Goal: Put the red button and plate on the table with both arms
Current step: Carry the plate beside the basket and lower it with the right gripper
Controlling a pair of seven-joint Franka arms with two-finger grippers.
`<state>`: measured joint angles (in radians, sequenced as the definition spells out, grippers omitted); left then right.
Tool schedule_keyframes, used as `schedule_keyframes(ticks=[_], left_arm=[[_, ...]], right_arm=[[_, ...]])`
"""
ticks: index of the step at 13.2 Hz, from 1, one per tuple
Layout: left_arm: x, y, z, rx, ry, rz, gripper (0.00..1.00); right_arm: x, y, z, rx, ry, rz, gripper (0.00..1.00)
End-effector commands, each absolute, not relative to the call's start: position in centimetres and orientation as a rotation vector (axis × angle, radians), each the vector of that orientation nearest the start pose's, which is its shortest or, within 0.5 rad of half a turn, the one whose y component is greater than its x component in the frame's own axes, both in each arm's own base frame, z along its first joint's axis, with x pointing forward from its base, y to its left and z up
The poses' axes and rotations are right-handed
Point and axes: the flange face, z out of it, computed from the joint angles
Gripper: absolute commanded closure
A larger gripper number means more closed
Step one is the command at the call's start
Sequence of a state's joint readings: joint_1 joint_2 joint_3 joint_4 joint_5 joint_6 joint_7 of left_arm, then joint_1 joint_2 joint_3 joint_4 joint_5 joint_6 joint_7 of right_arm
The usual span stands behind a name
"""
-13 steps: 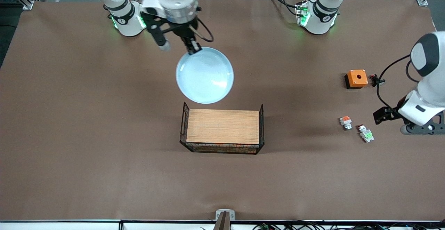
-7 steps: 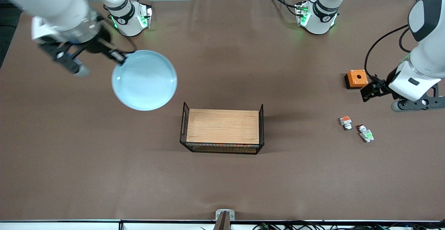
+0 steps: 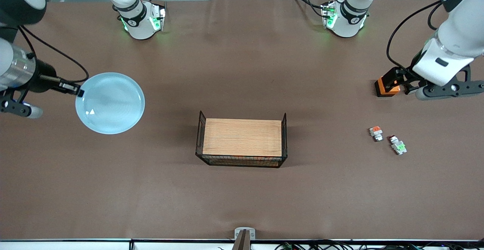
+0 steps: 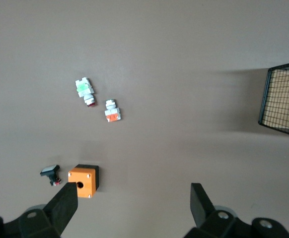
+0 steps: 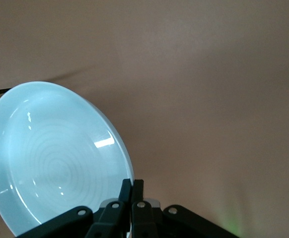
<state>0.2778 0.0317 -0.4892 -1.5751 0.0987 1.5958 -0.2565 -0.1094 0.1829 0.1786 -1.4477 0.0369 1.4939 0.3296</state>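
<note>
The pale blue plate (image 3: 109, 103) hangs over the brown table (image 3: 242, 201) toward the right arm's end. My right gripper (image 3: 78, 91) is shut on its rim. In the right wrist view the plate (image 5: 55, 158) is tilted and the gripper (image 5: 132, 186) pinches its edge. The red button (image 3: 397, 145), white with a green patch, lies on the table toward the left arm's end. It also shows in the left wrist view (image 4: 85, 90). My left gripper (image 3: 402, 83) is open and empty over the orange box (image 3: 385, 87), as the left wrist view (image 4: 134, 203) shows.
A white block with an orange top (image 3: 376, 132) lies beside the red button. A black-and-red knob piece (image 4: 50, 173) lies beside the orange box (image 4: 83, 179). A wooden-topped black wire basket (image 3: 242, 142) stands mid-table.
My right gripper has carried the plate from mid-table to the right arm's end. My left gripper has moved from beside the small blocks to over the orange box.
</note>
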Motion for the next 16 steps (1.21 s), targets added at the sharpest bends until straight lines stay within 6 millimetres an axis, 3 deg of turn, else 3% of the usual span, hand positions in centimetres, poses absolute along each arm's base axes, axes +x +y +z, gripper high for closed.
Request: schedule_keyframes(ticks=[1,4,7,10,12,14,16], left_arm=[[54.9,-9.6,63.6,-3.073,-0.080,-0.015,0.00],[53.9,-9.2,63.9,-3.059,-0.085,0.023,0.00],[52.2,-6.4,64.5,-3.171,-0.154,0.065,0.00],[51.0,-5.5,64.4,-3.176,-0.142,0.081,0.00],[50.7,-5.8,64.3,-3.171,-0.127,0.082,0.00],[50.6,-7.2,64.3,-3.164,-0.089,0.080,0.00],[50.8,-7.0,64.6,-3.157,-0.107,0.064,0.00]], right_arm=[[60.6,0.4,52.8,-3.064,0.231,0.223,1.00],[62.3,-4.7,46.7,-3.044,0.106,0.255,1.00],[62.9,-9.2,41.0,-3.024,0.028,0.222,1.00],[63.0,-13.4,34.5,-2.989,0.002,0.239,1.00],[63.0,-15.6,30.4,-2.961,-0.097,0.245,1.00],[62.5,-17.1,26.7,-2.940,-0.075,0.270,1.00],[62.2,-17.2,24.3,-2.926,-0.071,0.293,1.00]])
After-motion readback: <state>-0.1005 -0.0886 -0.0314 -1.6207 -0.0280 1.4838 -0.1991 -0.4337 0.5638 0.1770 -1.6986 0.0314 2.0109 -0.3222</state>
